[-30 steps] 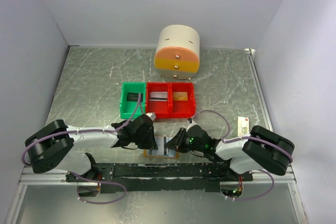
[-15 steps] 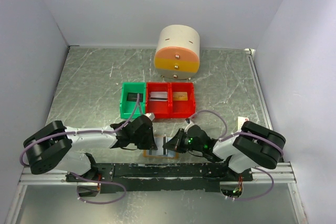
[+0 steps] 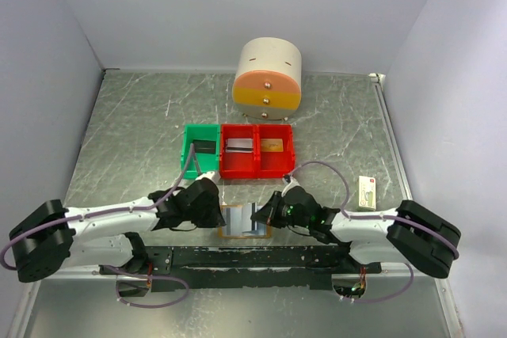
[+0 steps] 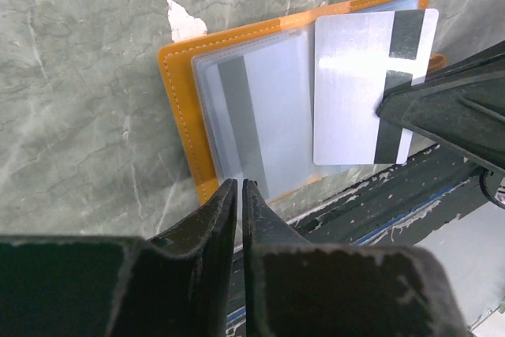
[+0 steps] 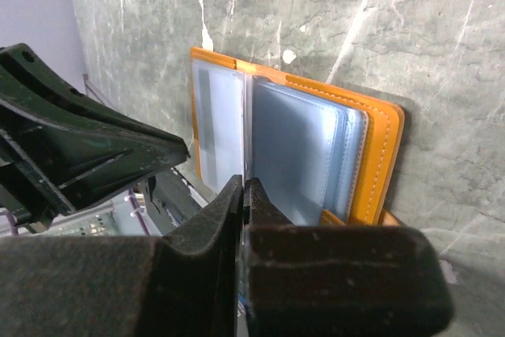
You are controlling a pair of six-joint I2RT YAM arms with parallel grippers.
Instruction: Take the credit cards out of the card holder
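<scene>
Against the frame of a second ago, the left gripper [image 4: 239, 189] has drawn off the card holder [image 3: 238, 224] toward 9 o'clock, so the holder's left half lies uncovered. Both arms now stretch lower and wider. The right elbow has swung out toward 4 o'clock, and the white box [image 3: 366, 192] shows whole. The right gripper [image 5: 243, 185] has clenched, and its fingers pinch the striped end of a silver card [image 4: 355, 84] that lies over the holder's right half.

The holder has not moved. It lies open and flat at 6 o'clock on the table [image 3: 135, 132], its near edge just beside the black rail [image 3: 261, 257]. A second silver card [image 4: 260, 116] sits in the left clear pocket. The left fingers are drawn almost together, a thin slit between them, with their tips over the holder's left rim. We cannot tell whether they pinch it.

Bare table runs from the holder toward 9 and 3 o'clock, beyond the two grippers. Near it at 12 o'clock stand the green bin [image 3: 187, 165] and the red bin [image 3: 257, 170], touching side by side. The left arm's purple cable [image 3: 190, 160] arches across the green bin's front. Farther off at 12 o'clock stands the round drawer unit [image 3: 268, 77].
</scene>
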